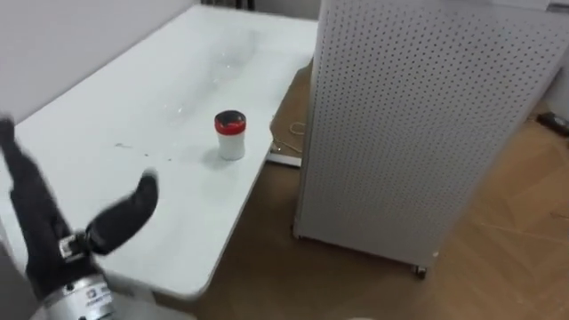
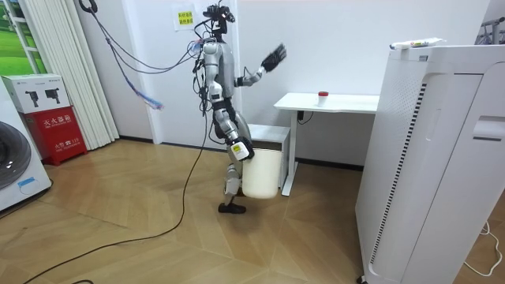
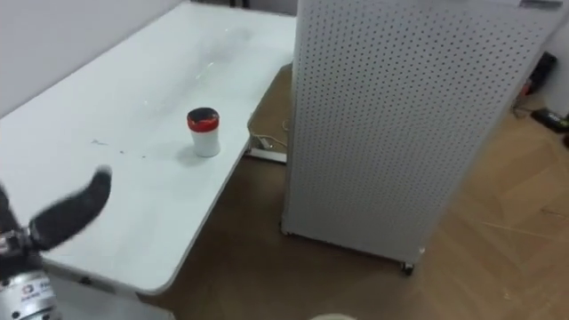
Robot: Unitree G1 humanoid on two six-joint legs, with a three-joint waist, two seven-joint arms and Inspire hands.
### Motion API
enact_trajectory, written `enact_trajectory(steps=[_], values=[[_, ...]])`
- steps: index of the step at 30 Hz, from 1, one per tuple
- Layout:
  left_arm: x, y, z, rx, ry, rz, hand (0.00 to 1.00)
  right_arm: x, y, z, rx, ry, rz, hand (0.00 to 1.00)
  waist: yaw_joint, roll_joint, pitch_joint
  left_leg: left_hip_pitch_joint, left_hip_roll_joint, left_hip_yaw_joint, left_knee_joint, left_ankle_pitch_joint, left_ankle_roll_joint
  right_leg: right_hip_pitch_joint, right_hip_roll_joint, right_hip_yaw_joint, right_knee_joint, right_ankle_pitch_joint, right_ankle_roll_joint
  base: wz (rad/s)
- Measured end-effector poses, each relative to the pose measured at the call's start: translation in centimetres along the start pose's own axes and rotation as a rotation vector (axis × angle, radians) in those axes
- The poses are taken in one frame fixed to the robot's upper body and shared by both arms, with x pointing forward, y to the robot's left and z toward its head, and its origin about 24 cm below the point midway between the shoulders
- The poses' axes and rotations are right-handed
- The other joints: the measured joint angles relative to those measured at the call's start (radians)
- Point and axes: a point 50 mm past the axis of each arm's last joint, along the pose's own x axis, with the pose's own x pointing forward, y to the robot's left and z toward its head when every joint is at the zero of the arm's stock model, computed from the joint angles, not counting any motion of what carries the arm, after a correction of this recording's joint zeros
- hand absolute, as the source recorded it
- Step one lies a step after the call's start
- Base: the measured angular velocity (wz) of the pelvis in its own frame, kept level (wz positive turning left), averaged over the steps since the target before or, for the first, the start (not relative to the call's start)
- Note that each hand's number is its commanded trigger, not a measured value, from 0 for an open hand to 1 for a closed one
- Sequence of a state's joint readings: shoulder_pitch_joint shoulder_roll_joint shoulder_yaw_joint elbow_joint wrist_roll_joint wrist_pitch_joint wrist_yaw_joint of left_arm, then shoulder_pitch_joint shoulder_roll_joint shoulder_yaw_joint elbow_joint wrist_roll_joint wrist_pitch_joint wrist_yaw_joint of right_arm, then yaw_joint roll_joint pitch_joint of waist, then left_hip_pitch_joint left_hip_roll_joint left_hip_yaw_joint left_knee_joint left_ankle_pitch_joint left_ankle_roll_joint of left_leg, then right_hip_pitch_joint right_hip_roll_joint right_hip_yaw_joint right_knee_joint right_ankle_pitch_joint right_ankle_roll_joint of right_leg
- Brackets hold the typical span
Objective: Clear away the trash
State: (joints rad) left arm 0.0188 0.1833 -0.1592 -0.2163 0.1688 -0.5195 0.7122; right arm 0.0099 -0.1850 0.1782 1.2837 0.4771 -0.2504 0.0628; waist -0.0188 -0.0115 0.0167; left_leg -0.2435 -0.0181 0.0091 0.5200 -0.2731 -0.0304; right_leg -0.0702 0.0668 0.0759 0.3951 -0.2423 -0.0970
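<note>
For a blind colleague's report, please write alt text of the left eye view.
A red-lidded white jar stands on a white table; the robot's open left hand hovers at lower left, apart from it. A white perforated cabinet stands beside the table.

Robot body: I am seeing the left hand (image 1: 53, 236) showing black fingers and thumb above a bright metal wrist cuff bearing small dark print; in the room view I am seeing silver-grey torso and limbs, dark joints, a black head unit trailing cables
</note>
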Motion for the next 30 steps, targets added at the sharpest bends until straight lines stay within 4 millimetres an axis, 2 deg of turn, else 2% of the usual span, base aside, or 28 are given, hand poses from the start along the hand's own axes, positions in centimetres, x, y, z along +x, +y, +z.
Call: enact_trajectory(steps=[1,2,3,4,6,8,10,15,17,20,22,27,30], values=[[0.0,-0.1,0.3,-0.008,-0.022,-0.014,0.0,0.0,0.1,-0.1,-0.003,0.003,0.005,1.0,0.001,0.002,-0.0015,0.006,-0.01,-0.006,-0.061,0.03,0.003,0.008,-0.006,0.007,0.003,-0.001,-0.001,-1.12],[0.0,-0.3,0.5,-0.011,-0.043,-0.041,0.0,-0.1,0.4,-0.5,-0.01,0.015,0.018,1.0,-0.002,0.001,-0.0033,0.018,-0.01,-0.019,-0.139,0.107,0.015,0.023,-0.007,0.01,0.009,-0.017,0.003,-1.04],[-0.3,-0.4,0.5,0.0,-0.039,-0.052,0.0,-0.2,0.6,-1.0,-0.005,0.027,0.022,1.0,-0.001,-0.006,-0.0091,0.04,-0.009,-0.013,-0.151,0.142,0.029,0.032,-0.016,-0.009,0.024,-0.037,0.012,-0.96],[-0.3,-0.4,0.4,0.002,-0.035,-0.056,0.0,-0.3,0.6,-1.1,-0.006,0.03,0.022,1.0,-0.002,-0.01,-0.01,0.051,-0.012,-0.014,-0.151,0.15,0.041,0.036,-0.023,-0.03,0.025,-0.044,0.016,-0.98],[-0.1,-0.3,0.4,0.019,-0.041,-0.079,0.0,-0.3,0.7,-1.1,-0.008,0.03,0.028,1.0,-0.01,-0.029,-0.008,0.067,-0.021,-0.013,-0.149,0.151,0.058,0.042,-0.057,-0.116,0.015,-0.053,0.031,-0.63],[0.0,-0.4,0.4,0.016,-0.042,-0.097,0.0,-0.2,0.6,-1.0,-0.005,0.032,0.022,1.0,-0.022,-0.044,-0.0054,0.06,-0.026,-0.02,-0.142,0.144,0.063,0.041,-0.073,-0.135,-0.003,-0.054,0.034,-0.07],[0.0,-0.5,0.5,0.015,-0.043,-0.111,0.0,-0.2,0.4,-0.9,-0.006,0.031,0.016,1.0,-0.027,-0.05,-0.0069,0.055,-0.031,-0.021,-0.143,0.138,0.069,0.044,-0.077,-0.138,-0.021,-0.055,0.037,0.1],[0.3,-0.8,0.9,0.004,-0.069,-0.156,0.0,0.2,0.6,0.0,-0.001,0.021,0.036,1.0,-0.04,-0.043,-0.0034,0.054,-0.044,-0.045,-0.145,0.129,0.071,0.076,-0.092,-0.195,-0.075,-0.052,0.043,0.16],[0.5,-1.2,1.1,-0.001,-0.071,-0.178,0.0,0.3,1.0,0.2,0.002,0.019,0.061,1.0,-0.043,-0.031,0.0035,0.058,-0.048,-0.054,-0.149,0.129,0.071,0.091,-0.095,-0.217,-0.093,-0.052,0.043,0.17],[0.3,-1.6,0.9,-0.001,-0.055,-0.204,0.0,0.4,1.5,0.2,0.005,0.036,0.084,1.0,-0.036,-0.014,0.0044,0.064,-0.049,-0.055,-0.16,0.129,0.071,0.097,-0.097,-0.229,-0.103,-0.052,0.043,0.05],[0.1,-1.8,0.9,-0.004,-0.046,-0.221,0.0,0.4,1.8,0.2,0.01,0.039,0.097,1.0,-0.037,-0.012,0.005,0.065,-0.049,-0.057,-0.161,0.13,0.07,0.1,-0.097,-0.235,-0.105,-0.052,0.043,0.04],[-0.1,-2.1,0.7,0.007,-0.039,-0.242,0.0,0.4,1.8,0.2,0.012,0.047,0.099,1.0,-0.043,-0.02,0.01,0.08,-0.048,-0.055,-0.178,0.132,0.066,0.111,-0.098,-0.246,-0.116,-0.052,0.043,0.0],[-0.3,-2.1,0.6,0.029,-0.034,-0.252,0.0,0.4,1.8,0.1,0.008,0.054,0.101,1.0,-0.042,-0.034,0.017,0.08,-0.047,-0.053,-0.176,0.132,0.066,0.11,-0.098,-0.246,-0.115,-0.052,0.042,-0.02]])
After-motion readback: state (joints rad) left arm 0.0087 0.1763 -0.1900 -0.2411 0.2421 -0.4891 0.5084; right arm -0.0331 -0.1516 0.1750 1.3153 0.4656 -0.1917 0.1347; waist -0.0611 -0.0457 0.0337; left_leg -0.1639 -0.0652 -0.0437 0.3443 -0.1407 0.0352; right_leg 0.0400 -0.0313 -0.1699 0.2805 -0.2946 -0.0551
